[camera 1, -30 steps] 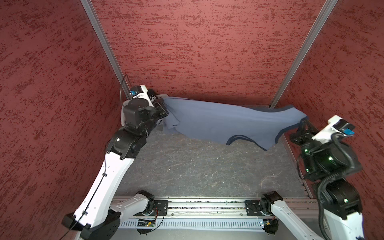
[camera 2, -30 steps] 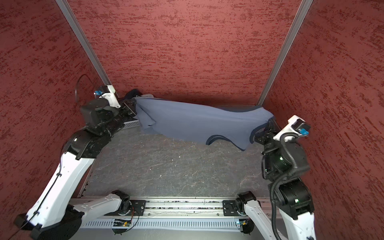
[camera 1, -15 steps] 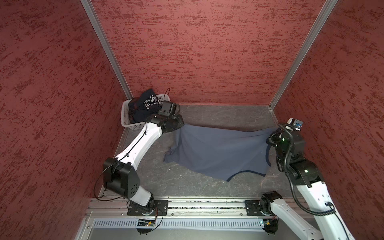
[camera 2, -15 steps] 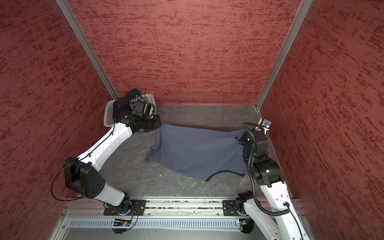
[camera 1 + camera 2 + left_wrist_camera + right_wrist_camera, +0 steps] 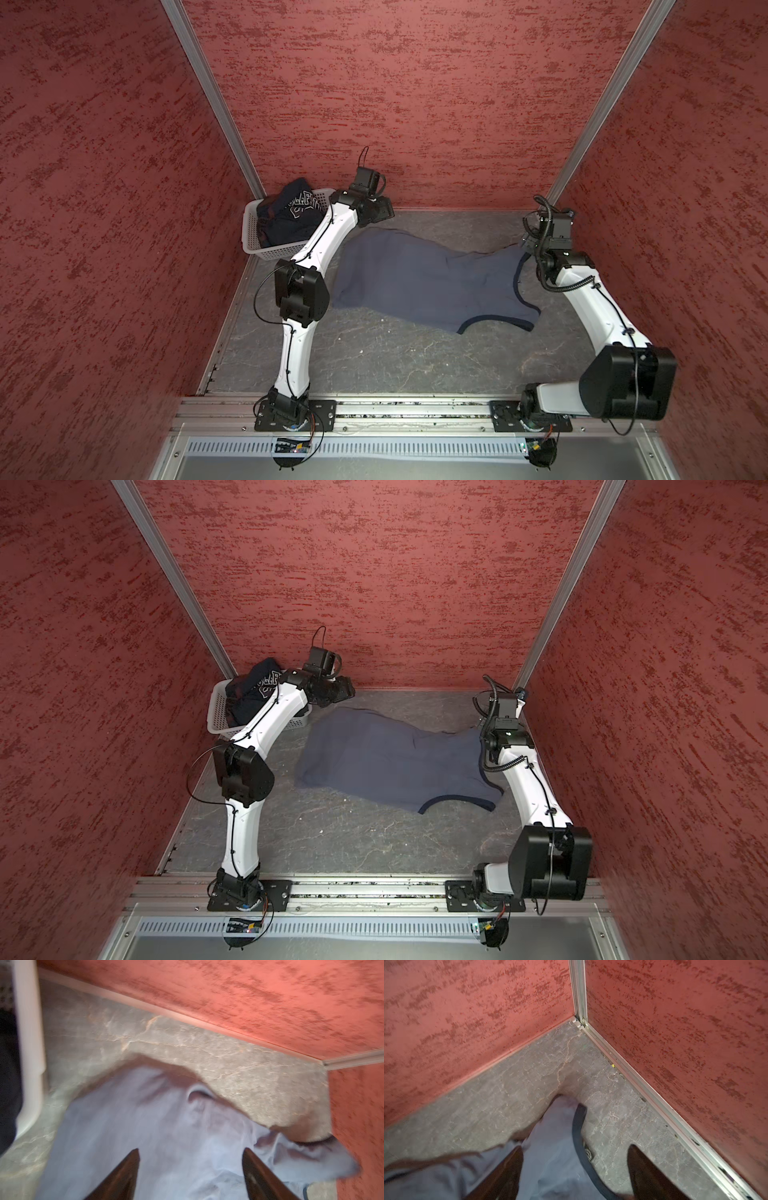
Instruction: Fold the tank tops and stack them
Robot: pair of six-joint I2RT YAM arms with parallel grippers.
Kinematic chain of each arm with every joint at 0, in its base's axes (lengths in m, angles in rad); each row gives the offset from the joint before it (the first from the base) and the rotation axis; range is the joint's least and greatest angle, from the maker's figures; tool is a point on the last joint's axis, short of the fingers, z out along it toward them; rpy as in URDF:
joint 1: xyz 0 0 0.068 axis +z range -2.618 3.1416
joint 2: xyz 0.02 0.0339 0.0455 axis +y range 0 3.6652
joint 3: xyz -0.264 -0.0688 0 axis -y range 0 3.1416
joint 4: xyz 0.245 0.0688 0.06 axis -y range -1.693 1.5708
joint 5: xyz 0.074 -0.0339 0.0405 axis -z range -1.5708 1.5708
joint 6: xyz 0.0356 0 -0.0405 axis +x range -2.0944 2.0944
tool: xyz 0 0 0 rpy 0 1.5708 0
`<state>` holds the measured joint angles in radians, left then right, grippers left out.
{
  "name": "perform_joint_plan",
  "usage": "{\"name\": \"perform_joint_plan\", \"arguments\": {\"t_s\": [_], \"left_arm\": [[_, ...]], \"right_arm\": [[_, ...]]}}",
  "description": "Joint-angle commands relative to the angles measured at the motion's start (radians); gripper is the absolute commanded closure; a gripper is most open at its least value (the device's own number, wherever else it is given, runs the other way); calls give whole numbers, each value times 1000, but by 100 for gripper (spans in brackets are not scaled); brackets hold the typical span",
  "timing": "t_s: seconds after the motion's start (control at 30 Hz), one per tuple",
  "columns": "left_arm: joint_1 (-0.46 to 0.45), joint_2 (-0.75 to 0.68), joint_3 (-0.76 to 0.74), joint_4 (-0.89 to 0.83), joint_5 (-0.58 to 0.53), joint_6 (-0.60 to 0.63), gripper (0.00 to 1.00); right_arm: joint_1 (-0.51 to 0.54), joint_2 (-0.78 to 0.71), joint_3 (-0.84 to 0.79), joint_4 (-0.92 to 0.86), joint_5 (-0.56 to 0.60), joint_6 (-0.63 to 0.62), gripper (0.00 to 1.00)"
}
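Note:
The slate grey-blue tank top [image 5: 428, 282] [image 5: 395, 762] lies spread out on the table in both top views, its navy-trimmed straps toward the right. My left gripper [image 5: 376, 214] [image 5: 190, 1152] hovers open over its far left corner, with cloth [image 5: 155, 1136] below the parted fingers. My right gripper [image 5: 530, 243] [image 5: 575, 1148] is open over a strap [image 5: 550, 1157]; the navy trim [image 5: 578, 1126] runs between its fingers, ungripped. The dark navy tank top [image 5: 291, 216] [image 5: 253, 692] is bunched up in the basket.
The white perforated basket [image 5: 249, 232] [image 5: 214, 717] stands in the far left corner, close to my left arm; its rim [image 5: 29, 1043] shows in the left wrist view. Red walls enclose the table on three sides. The arm rail [image 5: 415, 409] runs along the front edge.
Both arms came down from holding the grey-blue tank top stretched in the air. The shirt now lies on the table, and both grippers have opened and let go of it.

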<state>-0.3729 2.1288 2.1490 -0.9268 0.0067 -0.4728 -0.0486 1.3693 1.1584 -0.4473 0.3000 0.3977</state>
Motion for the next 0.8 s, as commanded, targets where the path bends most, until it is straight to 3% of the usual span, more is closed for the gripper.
{"name": "perform_joint_plan", "arguments": {"t_s": [0.0,0.2,0.37,0.53,0.77], "left_arm": [[-47,-247,-256,-24,-72,31,13],[3,-712,-941,182,-117,-82,14],[138,-894,-1277,314,-4,-95,17],[235,-888,-1391,416,104,-99,18],[291,-790,-1415,526,173,-81,24]], "right_arm": [[6,-132,-82,-34,-161,30,15],[146,-334,-346,-81,-304,86,17],[283,-458,-544,-62,-395,204,22],[411,-437,-681,69,-443,310,26],[483,-281,-741,265,-478,366,37]]}}
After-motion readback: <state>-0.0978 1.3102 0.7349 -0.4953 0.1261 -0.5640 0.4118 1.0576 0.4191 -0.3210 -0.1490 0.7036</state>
